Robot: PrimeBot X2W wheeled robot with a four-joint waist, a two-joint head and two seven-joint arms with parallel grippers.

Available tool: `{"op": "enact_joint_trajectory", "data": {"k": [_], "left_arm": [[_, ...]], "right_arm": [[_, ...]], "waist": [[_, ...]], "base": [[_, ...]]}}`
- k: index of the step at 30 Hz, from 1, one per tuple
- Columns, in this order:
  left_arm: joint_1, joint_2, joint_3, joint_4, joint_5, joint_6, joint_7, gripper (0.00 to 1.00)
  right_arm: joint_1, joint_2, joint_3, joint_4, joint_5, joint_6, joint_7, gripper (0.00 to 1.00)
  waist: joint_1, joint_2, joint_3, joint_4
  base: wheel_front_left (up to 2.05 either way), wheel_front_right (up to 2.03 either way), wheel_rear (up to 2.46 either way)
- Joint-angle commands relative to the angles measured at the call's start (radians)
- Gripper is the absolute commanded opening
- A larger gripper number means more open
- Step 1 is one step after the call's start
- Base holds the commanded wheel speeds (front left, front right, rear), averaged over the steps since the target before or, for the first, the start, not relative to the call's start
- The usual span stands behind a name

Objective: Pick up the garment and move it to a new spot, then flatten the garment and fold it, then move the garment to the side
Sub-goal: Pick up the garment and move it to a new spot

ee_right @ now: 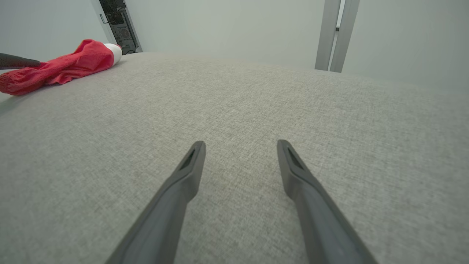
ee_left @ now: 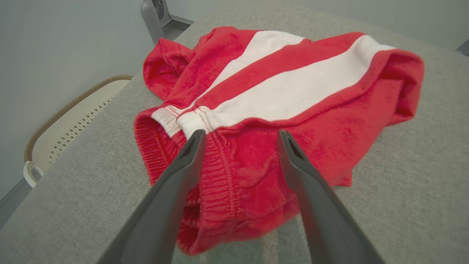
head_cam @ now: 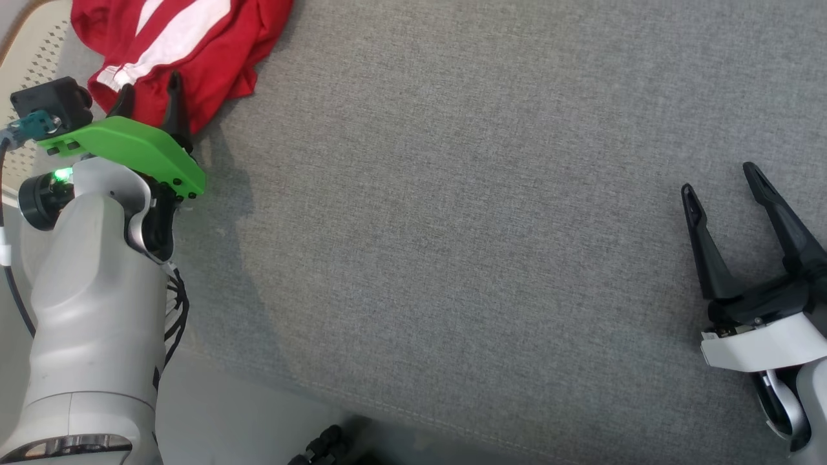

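The right gripper [ee_right: 240, 146] rises from the bottom centre, fingers spread wide over bare grey cloth [ee_right: 234, 102]. At the upper left lies the red and white garment [ee_right: 69, 62], crumpled. A dark finger [ee_right: 16, 61] enters at the left edge, its tip at the garment. Upper right, a grey post [ee_right: 335, 35] stands against the pale wall [ee_right: 227, 25].

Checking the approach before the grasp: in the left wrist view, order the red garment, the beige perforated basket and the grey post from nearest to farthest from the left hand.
1. Red garment, right at the fingertips of the left hand.
2. Beige perforated basket, off the surface's left edge.
3. Grey post, beyond the far edge, top of view.
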Motion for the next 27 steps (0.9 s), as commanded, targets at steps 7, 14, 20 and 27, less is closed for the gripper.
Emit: {"op": "enact_joint_trajectory", "data": {"k": [7,14,20,27], "left_arm": [[-0.054,0.010,-0.004,0.124,-0.024,-0.007,-0.057,0.00],[-0.053,0.065,-0.025,0.114,-0.014,-0.007,-0.179,0.00],[-0.013,0.121,-0.055,0.024,0.034,-0.008,-0.206,0.00],[0.034,0.164,-0.121,-0.128,0.072,-0.008,-0.161,0.00]], "right_arm": [[-0.014,0.006,-0.005,0.026,-0.006,-0.002,0.004,1.00],[-0.031,0.066,0.030,0.038,0.010,-0.001,0.003,1.00],[-0.044,0.151,0.058,0.073,0.042,-0.002,0.002,1.00],[-0.004,0.232,0.085,0.111,0.058,-0.002,0.002,1.00]], "waist": [[-0.0001,0.0000,0.029,-0.037],[-0.0001,0.0000,-0.072,-0.074],[-0.0001,0.0000,-0.219,-0.136],[-0.0001,0.0000,-0.394,-0.246]], "base": [[0.00,0.00,0.00],[0.00,0.00,0.00],[0.00,0.00,0.00],[0.00,0.00,0.00]]}}
